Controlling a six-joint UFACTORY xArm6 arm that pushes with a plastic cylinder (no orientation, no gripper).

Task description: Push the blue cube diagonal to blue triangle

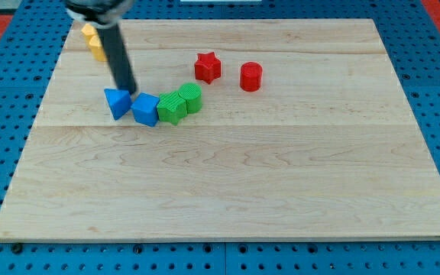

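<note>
The blue triangle lies on the wooden board at the view's left. The blue cube sits right beside it, on its right, touching or nearly touching. My tip is the lower end of a dark rod coming down from the view's top left. It stands just above the gap between the two blue blocks, close to both.
A green star-like block touches the blue cube's right side, with a green cylinder beside it. A red star and a red cylinder lie further up right. Yellow blocks sit at the top left corner.
</note>
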